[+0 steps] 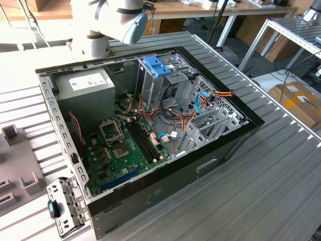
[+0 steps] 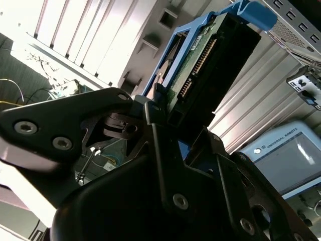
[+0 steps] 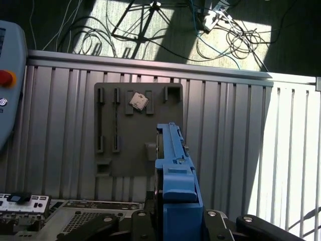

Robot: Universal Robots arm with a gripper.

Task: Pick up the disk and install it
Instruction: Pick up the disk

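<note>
Claw (image 2: 175,125) gripping one disk (image 3: 173,160), clear of the ribbed worktop (image 3: 225,130). Behind it in the first wrist view: one grey fixture plate (image 3: 133,150) carrying one small chip (image 3: 138,101).

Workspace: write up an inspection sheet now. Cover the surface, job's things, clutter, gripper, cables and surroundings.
Surface: slatted metal table with an open computer case on it.
Job's things: disk with blue rails, held off the table and not yet in the case.
Clutter: grey fixture tray with a chip on it; loose metal plate beside a corner of the case.
Gripper: gripper shut on the disk.
Cables: coloured wires inside the case; loose cables on the floor.
Surroundings: teach pendant, cardboard box.
</note>
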